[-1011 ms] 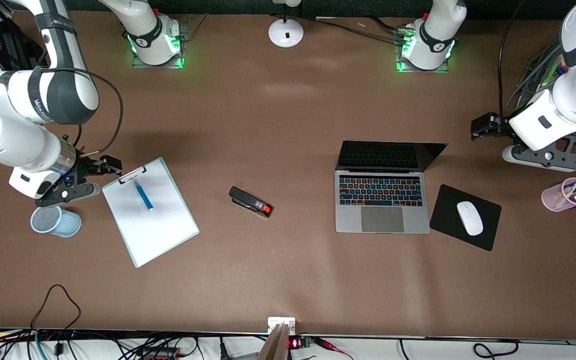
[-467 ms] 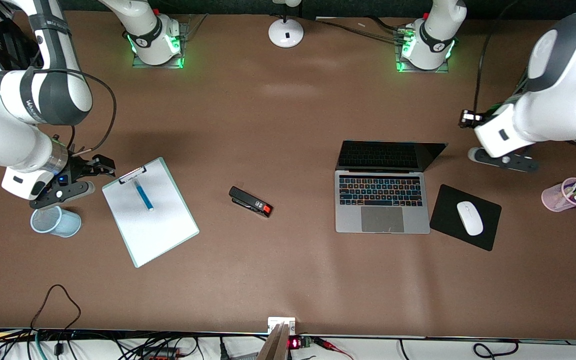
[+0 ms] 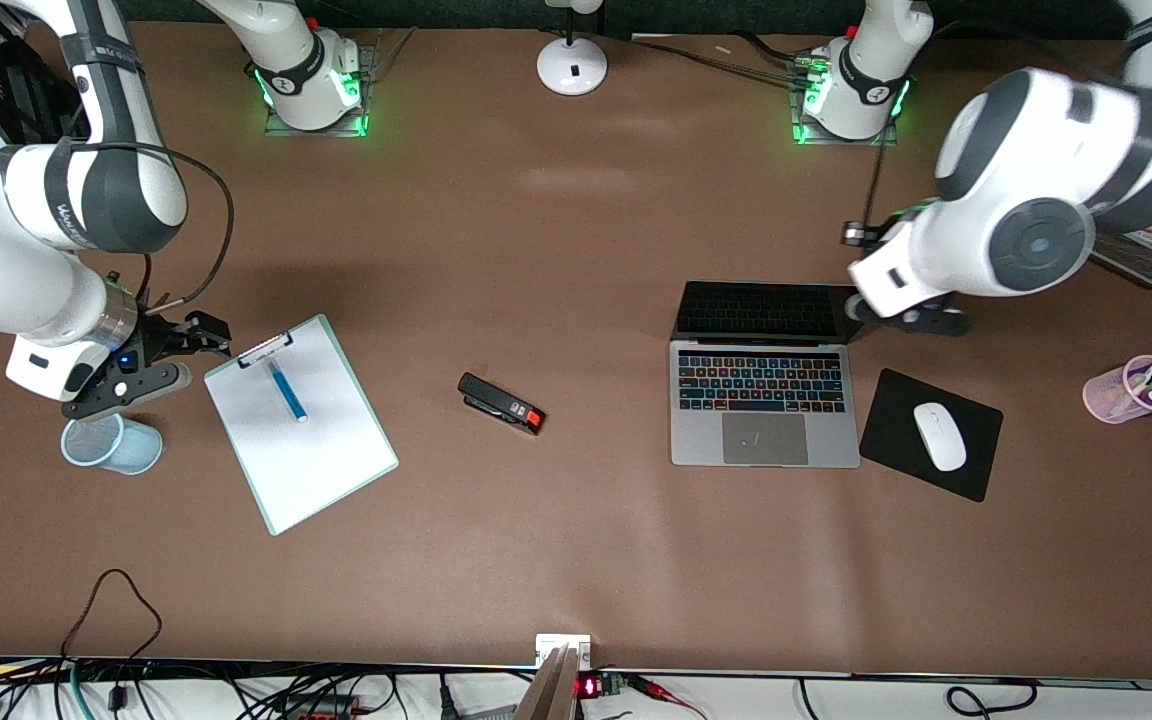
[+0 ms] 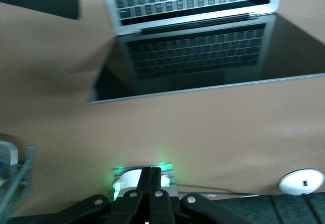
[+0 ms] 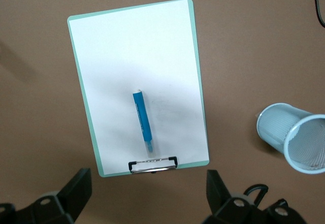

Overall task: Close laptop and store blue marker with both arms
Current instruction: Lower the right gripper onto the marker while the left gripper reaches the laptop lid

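The silver-grey laptop (image 3: 764,400) stands open on the table, its black screen (image 3: 766,310) tilted back; it also shows in the left wrist view (image 4: 203,46). My left gripper (image 3: 898,316) is shut and empty, hovering beside the screen's corner toward the left arm's end; its fingers (image 4: 151,183) are pressed together. The blue marker (image 3: 288,391) lies on the clipboard's white sheet (image 3: 301,440), also in the right wrist view (image 5: 143,122). My right gripper (image 3: 184,343) is open and empty, just off the clipboard's clip end (image 5: 152,164); its fingers (image 5: 76,193) are spread wide.
A light-blue mesh cup (image 3: 111,443) lies beside the clipboard under the right wrist. A black stapler (image 3: 501,403) lies mid-table. A black mouse pad (image 3: 896,420) with a white mouse (image 3: 939,436) sits beside the laptop. A pink pen cup (image 3: 1134,390) stands at the left arm's end.
My left arm has swung in from the left arm's end of the table to the laptop screen's corner. My right gripper has shifted only slightly beside the clipboard.
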You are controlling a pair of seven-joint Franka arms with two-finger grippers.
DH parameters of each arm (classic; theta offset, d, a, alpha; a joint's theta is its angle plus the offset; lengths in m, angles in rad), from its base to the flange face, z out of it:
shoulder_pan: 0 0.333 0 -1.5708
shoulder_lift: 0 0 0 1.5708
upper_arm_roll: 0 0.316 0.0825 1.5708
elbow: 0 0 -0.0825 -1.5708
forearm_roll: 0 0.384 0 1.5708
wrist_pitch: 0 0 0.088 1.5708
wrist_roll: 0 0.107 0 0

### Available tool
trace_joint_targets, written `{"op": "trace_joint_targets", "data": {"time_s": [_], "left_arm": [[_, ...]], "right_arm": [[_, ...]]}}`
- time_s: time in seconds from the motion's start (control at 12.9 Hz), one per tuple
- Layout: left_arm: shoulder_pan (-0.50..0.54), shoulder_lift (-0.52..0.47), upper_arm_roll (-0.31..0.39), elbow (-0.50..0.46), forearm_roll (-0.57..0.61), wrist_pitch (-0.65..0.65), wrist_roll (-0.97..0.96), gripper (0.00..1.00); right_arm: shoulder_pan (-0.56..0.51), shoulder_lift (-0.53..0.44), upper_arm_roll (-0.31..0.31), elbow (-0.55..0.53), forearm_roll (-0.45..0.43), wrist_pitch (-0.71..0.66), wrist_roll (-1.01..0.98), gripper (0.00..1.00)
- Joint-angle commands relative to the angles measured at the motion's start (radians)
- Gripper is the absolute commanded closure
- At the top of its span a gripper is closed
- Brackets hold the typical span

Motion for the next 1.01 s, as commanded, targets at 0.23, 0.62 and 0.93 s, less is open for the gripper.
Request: {"op": "trace_joint_targets", "data": {"time_s": [0.23,0.62,0.93], "left_arm": [[0.006,-0.104,-0.068,-0.232,-0.042,0.195,-0.057,0.99],[0.007,-0.109,-0.113,-0.324,-0.035,0.334,-0.089,1.0],[0.018,-0.095,-0.113,-0.382,-0.032,0.518,-0.089,1.0]], "right_arm": [[0.001,0.021,0.007,-0.042,0.0,0.053,-0.038,0.0],[0.003,0.094,0.01,-0.065,0.0,0.177,-0.173,0.05],[0.003,0.149,0.044,-0.065,0.0,0.223,-0.202,0.21]]}}
